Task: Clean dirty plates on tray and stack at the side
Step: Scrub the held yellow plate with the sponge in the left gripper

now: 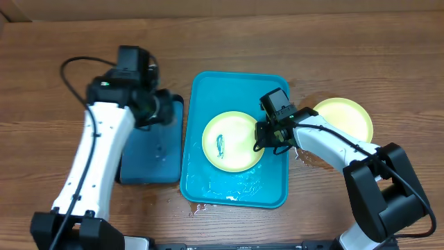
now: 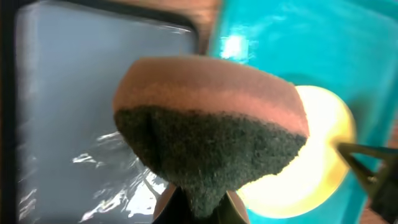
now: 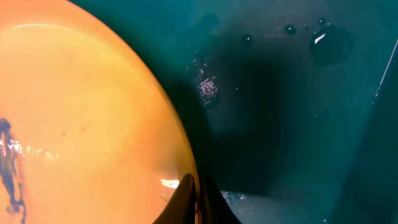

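Centre of turquoise tray (image 1: 208, 90) taken by smeared plate (image 1: 232, 141); bare floor only along far strip and wet near strip. Right side blocked: right gripper (image 1: 262, 135) pinches plate rim, arm crossing tray rim. Plate's left side open; left gripper (image 1: 166, 110), clamping sponge (image 2: 211, 124), hangs over dark blue tray (image 1: 152, 163) alongside. Right of tray: second plate (image 1: 347, 117), partly under right arm.

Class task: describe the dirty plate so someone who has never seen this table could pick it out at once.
Find the turquoise tray in the middle of the wooden table. One yellow-green plate lies in it, pinched at its rim by the right gripper. Unlike the other plate, on the wood right of the tray, it carries a dark teal smear.
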